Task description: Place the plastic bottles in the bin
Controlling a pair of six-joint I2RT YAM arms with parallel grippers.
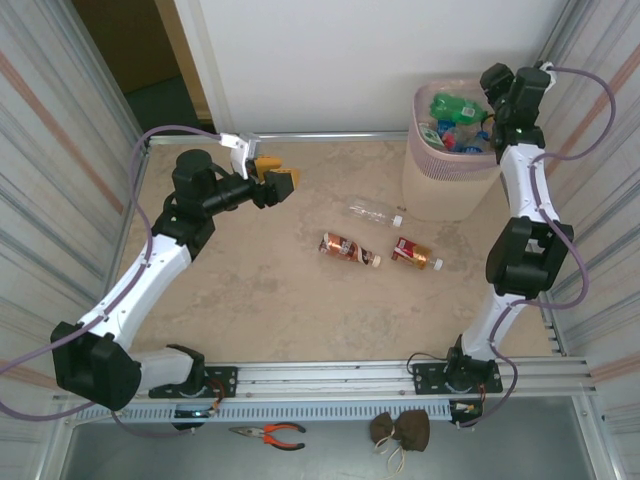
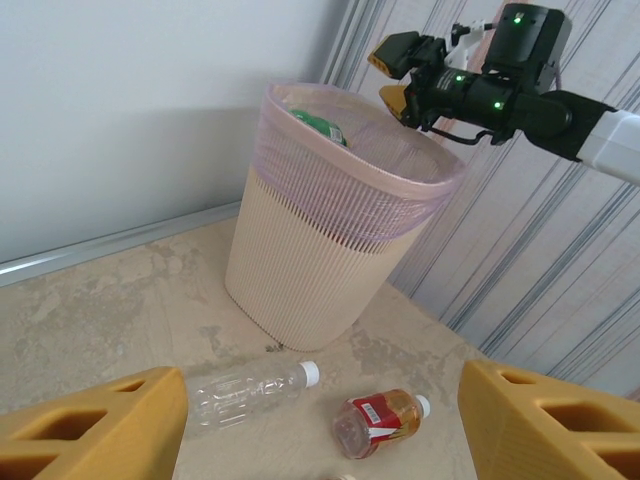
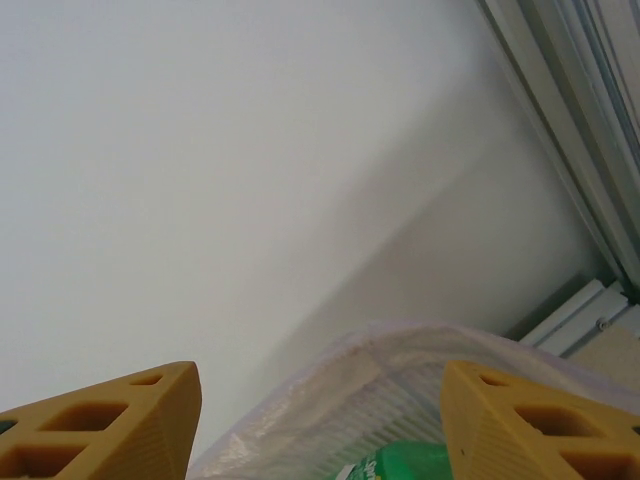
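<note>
**Left gripper**: jaws wide, nothing between them. It hangs over the left middle of the table, pointing across at the bin. Its yellow fingers frame the lower corners of its wrist view.

**Right gripper**: jaws parted, nothing held. It is raised over the bin's rim at the far right corner, with the arm stretched up from its base. The left wrist view shows its two fingers standing apart above the rim.

**Bin**: upright at the far right of the table, near the back wall, fitted with a thin pale liner folded over the rim.

**Binned bottles**: a heap of green and blue pieces reaching near the rim; the count cannot be told.

**Loose bottles**: three lie on their sides on the table, left of and in front of the bin.
- Clear bottle: white cap, nearest the bin.
- Brown bottle: nearer the arms, at mid-table.
- Red bottle: just right of the brown one and apart from it.

**Other items**: pliers and a brown pouch lie on the near ledge, outside the rail.
</note>
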